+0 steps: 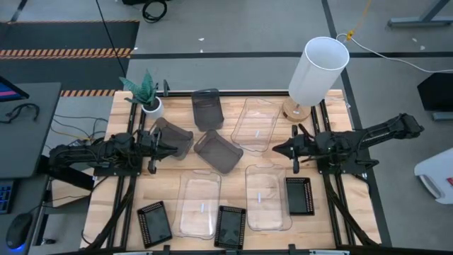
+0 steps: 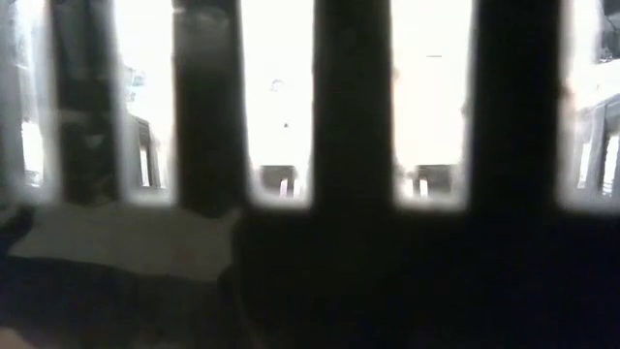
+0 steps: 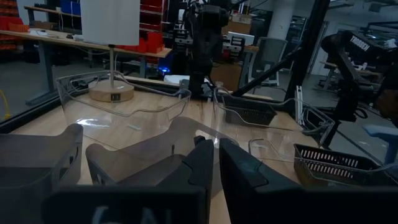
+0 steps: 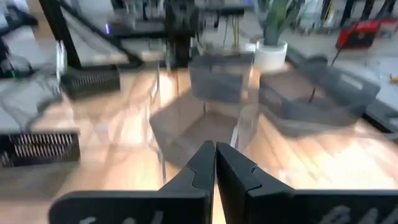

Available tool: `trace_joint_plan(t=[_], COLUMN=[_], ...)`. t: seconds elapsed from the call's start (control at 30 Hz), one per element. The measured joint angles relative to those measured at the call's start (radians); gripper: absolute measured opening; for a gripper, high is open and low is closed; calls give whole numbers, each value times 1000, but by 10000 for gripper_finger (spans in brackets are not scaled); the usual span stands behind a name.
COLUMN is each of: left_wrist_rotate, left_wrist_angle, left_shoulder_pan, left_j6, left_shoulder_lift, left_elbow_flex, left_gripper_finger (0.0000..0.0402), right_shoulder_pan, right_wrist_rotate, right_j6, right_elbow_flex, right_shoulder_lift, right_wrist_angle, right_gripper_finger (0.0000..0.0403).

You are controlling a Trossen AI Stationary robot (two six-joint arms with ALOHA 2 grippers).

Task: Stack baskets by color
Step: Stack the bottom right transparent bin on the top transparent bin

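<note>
Three smoky dark grey baskets lie on the table's far left half: one (image 1: 206, 108) by the plant, one (image 1: 172, 136) under my left gripper, one (image 1: 218, 150) at mid-table. Three clear baskets (image 1: 256, 124) (image 1: 198, 204) (image 1: 267, 196) rest flat on their bottoms. Three small black perforated baskets (image 1: 154, 223) (image 1: 230, 225) (image 1: 299, 195) sit toward the near edge. My left gripper (image 1: 172, 147) (image 3: 221, 155) hovers level and shut above a grey basket (image 3: 143, 165). My right gripper (image 1: 276, 149) (image 4: 215, 149) is shut, in the air, pointing at the middle grey basket (image 4: 186, 134).
A tall white cylinder (image 1: 318, 71) on a wooden foot stands at the far right, and a small potted plant (image 1: 147, 95) at the far left. In the low view, dark bars close to the lens hide the table. Bare wood (image 1: 241, 180) shows between the clear baskets.
</note>
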Motion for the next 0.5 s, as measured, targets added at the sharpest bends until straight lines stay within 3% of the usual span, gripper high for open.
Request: trace_joint_plan(t=[0.33, 0.5], left_wrist_rotate=[0, 0], left_wrist_angle=[2, 4], left_shoulder_pan=[0, 0], left_j6=[0, 0], left_shoulder_lift=[0, 0], left_elbow_flex=[0, 0], left_gripper_finger=[38, 32], right_shoulder_pan=[-9, -8], right_wrist_rotate=[-84, -97], right_j6=[62, 80], right_elbow_flex=[80, 151], right_shoulder_lift=[102, 132], right_wrist_angle=[-74, -196], right_gripper_finger=[22, 22])
